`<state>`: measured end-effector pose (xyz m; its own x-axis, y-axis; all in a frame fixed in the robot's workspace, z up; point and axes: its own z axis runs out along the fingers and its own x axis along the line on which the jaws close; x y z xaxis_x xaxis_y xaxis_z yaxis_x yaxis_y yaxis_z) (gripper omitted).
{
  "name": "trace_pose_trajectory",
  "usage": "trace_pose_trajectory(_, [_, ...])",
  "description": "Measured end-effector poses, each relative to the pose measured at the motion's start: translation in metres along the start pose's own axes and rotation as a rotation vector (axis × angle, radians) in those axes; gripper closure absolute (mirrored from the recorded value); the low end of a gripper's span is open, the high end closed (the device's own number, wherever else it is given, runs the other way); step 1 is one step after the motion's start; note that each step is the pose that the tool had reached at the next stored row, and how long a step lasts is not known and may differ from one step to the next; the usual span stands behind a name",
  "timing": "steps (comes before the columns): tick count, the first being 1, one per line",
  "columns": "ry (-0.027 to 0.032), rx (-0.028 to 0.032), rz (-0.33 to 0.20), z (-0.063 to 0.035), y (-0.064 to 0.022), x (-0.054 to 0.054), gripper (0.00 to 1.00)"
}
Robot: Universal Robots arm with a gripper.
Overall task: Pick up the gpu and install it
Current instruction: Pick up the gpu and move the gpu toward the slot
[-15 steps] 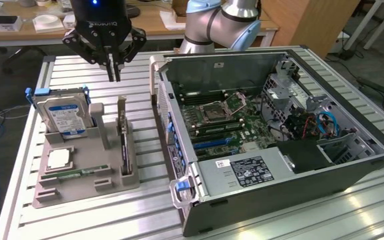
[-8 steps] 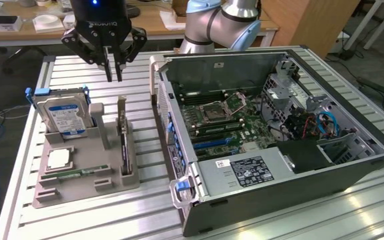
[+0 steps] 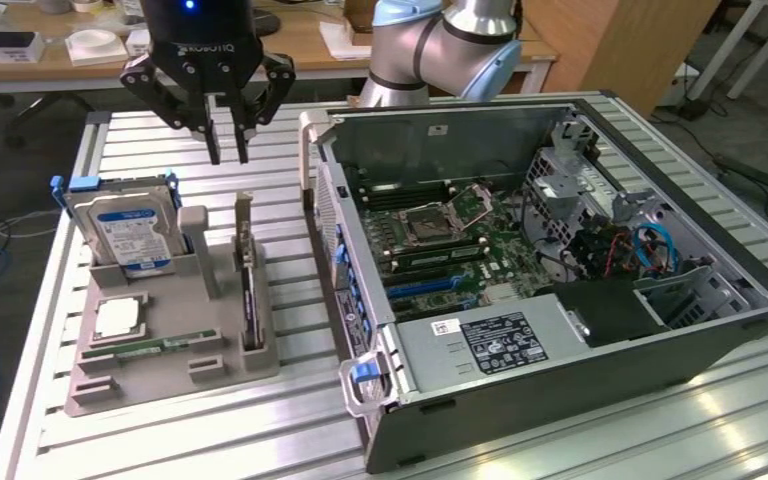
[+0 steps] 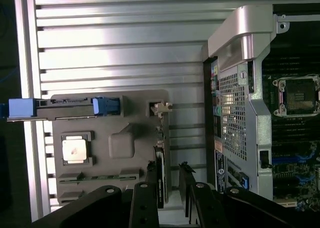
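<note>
Over the ribbed aluminium tabletop point(image 3: 704, 430), the arm's black two-finger gripper point(image 3: 227, 157) hangs with its jaws parted and nothing between them. It is directly above the gpu point(image 3: 244, 275), a thin dark circuit card with a pale metal bracket. The card stands on edge in a slot along the grey moulded holder's point(image 3: 157, 385) edge nearest the open grey-and-black computer case point(image 3: 558, 300). We judge the card light and stiff but fragile. Its upper edge, pinched across the thickness just behind the bracket, looks the safest hold. A silver hard drive with a blue label point(image 3: 124, 235) stands at the holder's opposite rear corner.
</note>
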<state>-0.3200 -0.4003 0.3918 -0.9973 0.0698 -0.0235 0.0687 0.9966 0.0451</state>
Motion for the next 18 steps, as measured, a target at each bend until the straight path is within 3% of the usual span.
trace_pose_trajectory(7, [0.0036,-0.0018,-0.078,0.0003,-0.0005,0.0004,0.68])
trace_pose_trajectory(18, [0.0055,-0.0019,-0.087,0.0015,-0.0066,0.0000,0.68])
